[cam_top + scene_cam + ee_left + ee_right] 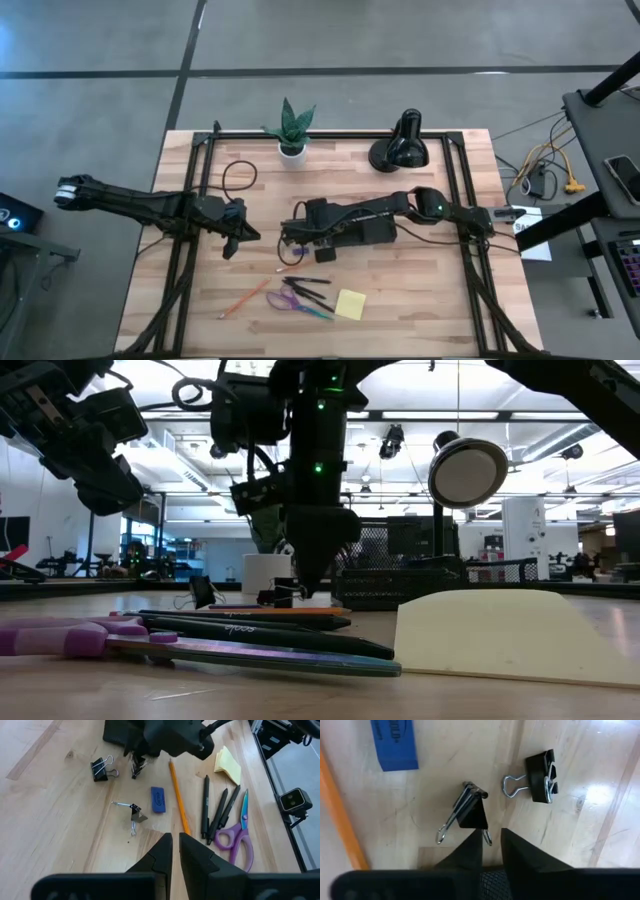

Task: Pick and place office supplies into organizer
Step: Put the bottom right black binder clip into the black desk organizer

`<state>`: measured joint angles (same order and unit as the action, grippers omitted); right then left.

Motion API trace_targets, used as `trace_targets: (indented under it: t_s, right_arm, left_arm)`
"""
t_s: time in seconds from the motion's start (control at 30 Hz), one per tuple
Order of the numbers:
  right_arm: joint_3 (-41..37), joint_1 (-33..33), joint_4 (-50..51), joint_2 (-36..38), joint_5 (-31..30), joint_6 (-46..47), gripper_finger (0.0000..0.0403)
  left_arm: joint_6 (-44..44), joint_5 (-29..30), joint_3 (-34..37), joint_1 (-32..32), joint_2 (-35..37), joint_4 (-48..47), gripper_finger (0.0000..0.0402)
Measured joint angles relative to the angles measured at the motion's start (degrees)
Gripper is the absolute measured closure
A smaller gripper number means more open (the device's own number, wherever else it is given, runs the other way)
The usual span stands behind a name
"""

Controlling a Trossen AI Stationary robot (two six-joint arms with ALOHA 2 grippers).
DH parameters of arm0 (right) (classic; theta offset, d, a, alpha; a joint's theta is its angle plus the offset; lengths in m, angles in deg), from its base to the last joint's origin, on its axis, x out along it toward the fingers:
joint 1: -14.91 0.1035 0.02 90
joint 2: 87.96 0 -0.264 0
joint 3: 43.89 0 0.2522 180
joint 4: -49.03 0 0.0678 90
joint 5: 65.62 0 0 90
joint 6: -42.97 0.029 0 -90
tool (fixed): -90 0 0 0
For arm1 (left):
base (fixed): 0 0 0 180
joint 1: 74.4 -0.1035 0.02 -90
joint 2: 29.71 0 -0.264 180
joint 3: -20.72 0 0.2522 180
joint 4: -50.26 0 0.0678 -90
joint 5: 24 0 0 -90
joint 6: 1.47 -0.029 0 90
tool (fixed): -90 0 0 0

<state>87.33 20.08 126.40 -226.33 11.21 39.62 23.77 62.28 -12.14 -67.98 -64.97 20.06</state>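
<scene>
My right gripper [298,238] reaches across the dark organizer [365,232] and points down at a black binder clip [471,812] on the wood. A second clip [540,775] lies beside it, a third clip [134,812] a little farther off. A blue eraser [158,800], an orange pencil [178,795], black pens [215,807], purple-handled scissors [295,300] and the yellow sticky pad [350,303] lie toward the near edge. My left gripper [235,238] hangs shut above the table left of them, touching nothing. My right gripper has the end of one wire handle [487,840] of the binder clip between its two fingertips, coming from above and pointing down. The clip's black body [474,817] sticks out ahead of the fingers. It still rests on the wood.
A potted plant [292,130] and a black desk lamp [403,145] stand at the far edge, with a loop of black cable [238,178] left of the organizer. A second pencil [245,297] lies near the scissors. Bare wood lies toward the near left corner.
</scene>
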Motion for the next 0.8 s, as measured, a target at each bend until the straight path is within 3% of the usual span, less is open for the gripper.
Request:
trace_targets:
  t_s: [0.27, 0.5, 0.8]
  right_arm:
    - [-1.3, 0.0, -2.8, -0.3, 4.1, -0.5, 0.0382]
    - [-0.5, 0.2, 0.0, -0.4, 2.9, 3.5, 0.0394]
    - [13.1, 1.7, 8.3, 0.2, -4.8, 8.6, 0.0395]
  left_arm:
    - [0.1, 0.0, 0.0, 0.0, 0.1, 0.0, 0.0385]
    - [1.4, 0.0, 0.0, 0.0, 0.1, 0.0, 0.0385]
    - [1.4, 0.0, 0.0, 0.0, 0.1, 1.7, 0.0385]
